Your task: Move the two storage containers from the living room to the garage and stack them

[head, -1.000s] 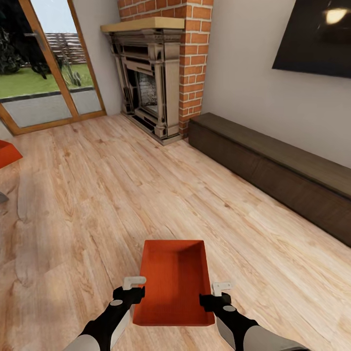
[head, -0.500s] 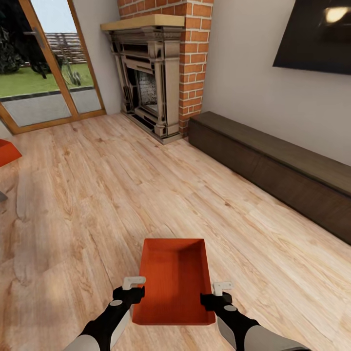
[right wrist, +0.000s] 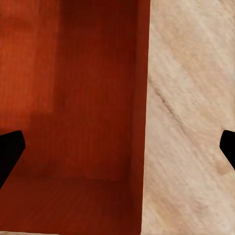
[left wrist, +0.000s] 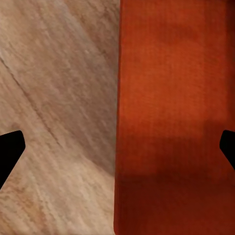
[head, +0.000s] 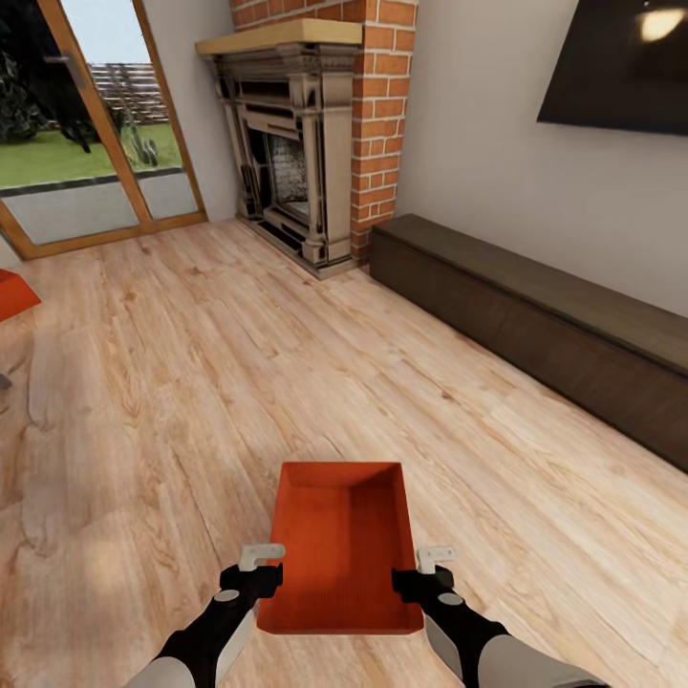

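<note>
An orange-red open-topped storage container (head: 342,545) sits low in the head view, over the light wood plank floor of the living room. My left gripper (head: 260,566) is at its left long wall and my right gripper (head: 426,566) at its right long wall. In the left wrist view the left gripper (left wrist: 117,147) straddles the container's wall (left wrist: 171,117), fingers wide apart. In the right wrist view the right gripper (right wrist: 117,147) stands the same way over the other wall (right wrist: 88,107). An orange-red corner of a second container (head: 13,292) shows at the head view's left edge.
A brick fireplace (head: 306,143) stands ahead against the far wall. A long dark low cabinet (head: 535,325) runs along the right wall under a dark screen (head: 621,67). Glass patio doors (head: 86,134) are at the far left. Open plank floor (head: 239,363) lies between.
The whole head view has shifted a little, so the camera has moved. The container keeps its place between the two grippers.
</note>
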Robot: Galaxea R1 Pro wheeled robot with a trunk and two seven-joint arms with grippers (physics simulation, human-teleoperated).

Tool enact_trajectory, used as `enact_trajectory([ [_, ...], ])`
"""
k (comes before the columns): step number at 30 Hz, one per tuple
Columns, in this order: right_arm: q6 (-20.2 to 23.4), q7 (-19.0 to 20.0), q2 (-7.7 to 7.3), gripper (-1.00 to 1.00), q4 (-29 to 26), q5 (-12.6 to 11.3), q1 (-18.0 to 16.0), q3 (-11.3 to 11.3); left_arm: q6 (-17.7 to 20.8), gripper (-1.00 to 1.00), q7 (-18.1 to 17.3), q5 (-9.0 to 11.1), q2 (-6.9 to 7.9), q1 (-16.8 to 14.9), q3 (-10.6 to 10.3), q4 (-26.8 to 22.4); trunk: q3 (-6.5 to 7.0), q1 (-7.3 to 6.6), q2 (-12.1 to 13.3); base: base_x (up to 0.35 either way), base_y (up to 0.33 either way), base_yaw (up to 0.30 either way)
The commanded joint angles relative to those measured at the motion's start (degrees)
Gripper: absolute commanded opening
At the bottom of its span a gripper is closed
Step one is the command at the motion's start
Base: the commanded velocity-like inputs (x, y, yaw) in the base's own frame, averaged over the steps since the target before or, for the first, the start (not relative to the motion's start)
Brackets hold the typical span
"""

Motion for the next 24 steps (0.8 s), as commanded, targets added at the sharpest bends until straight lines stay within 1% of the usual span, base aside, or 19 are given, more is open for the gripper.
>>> enact_trajectory([
  [1,-0.2,-0.3,-0.01,1.0,0.0,-0.2,0.0,0.5,0.1,1.0,0.3,0.0,0.0,0.0,-0.1,0.0,-0.22,0.22,-0.4,0.0,0.0,0.0],
  [7,-0.2,-0.3,-0.07,1.0,-0.1,-0.2,0.0,0.3,0.0,1.0,0.3,0.1,0.0,0.0,-0.1,-0.2,-1.3,1.54,-2.8,0.0,0.0,0.0],
  [9,-0.3,-0.3,-0.57,1.0,-0.3,-0.2,0.0,0.2,0.0,1.0,0.3,0.1,0.0,0.0,-0.1,-0.2,-1.3,1.54,-2.8,0.0,0.0,0.0],
  [12,-0.2,-0.3,-1.91,1.0,-1.7,-0.4,0.0,0.0,-0.1,1.0,0.3,0.1,0.0,0.0,-0.1,-0.2,-1.3,1.54,-2.8,0.0,0.0,0.0],
  [17,0.2,-0.3,-2.79,1.0,-2.9,-0.8,0.0,-0.1,-0.2,1.0,0.3,0.1,0.0,0.0,-0.1,-0.2,-1.3,1.54,-2.8,0.0,0.0,0.0],
  [20,0.2,-0.3,-3.74,1.0,-3.1,-1.0,0.0,-0.2,-0.2,1.0,0.3,0.1,0.0,0.0,-0.1,-0.3,-1.3,1.54,-2.8,0.0,0.0,0.0],
  [24,0.3,-0.3,-4.01,1.0,-3.2,-1.0,0.0,-0.2,-0.2,1.0,0.3,0.1,0.0,0.0,-0.1,-0.4,-1.3,1.54,-2.8,0.0,0.0,0.0],
])
